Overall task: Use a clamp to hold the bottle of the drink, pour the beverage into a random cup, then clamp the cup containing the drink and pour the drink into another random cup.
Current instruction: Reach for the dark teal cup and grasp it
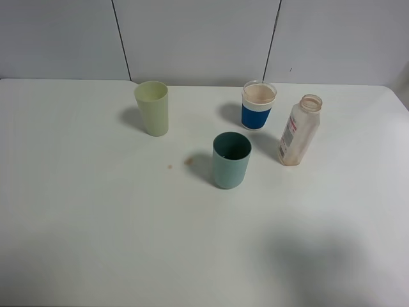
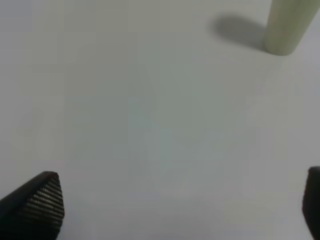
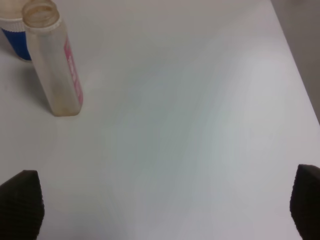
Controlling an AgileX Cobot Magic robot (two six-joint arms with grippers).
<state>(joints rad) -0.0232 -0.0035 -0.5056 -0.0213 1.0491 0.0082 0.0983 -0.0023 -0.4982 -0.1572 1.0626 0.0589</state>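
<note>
the white table (image 1: 96, 243) carries everything, and the teal-green tumbler (image 1: 231, 161) standing near its middle serves as the marker here.

the left tool (image 2: 180, 205) hangs over bare table with its ribbed black fingers (image 2: 40, 205) spread wide apart, nothing between them. the right tool (image 3: 165, 205) is likewise spread wide over bare table, holding nothing. neither shows in the high view, so where they stand against the teal-green tumbler cannot be told.

the bottle (image 1: 298, 131) stands to the right of the teal-green tumbler and a little behind it, apart from it. its long axis is upright, its wide uncapped mouth points straight up, and its red-printed label faces the tumbler's side. its base looks tinged brown.

the teal-green tumbler is upright, mouth up, its inside dark. the pale yellow-green tumbler (image 1: 152, 109) stands upright behind it and well to the left.

the blue-banded cup (image 1: 259, 106) stands upright behind the teal-green tumbler, slightly to the right, near the bottle.

two small brown spots (image 1: 189, 161) lie on the table just left of the teal-green tumbler.
</note>
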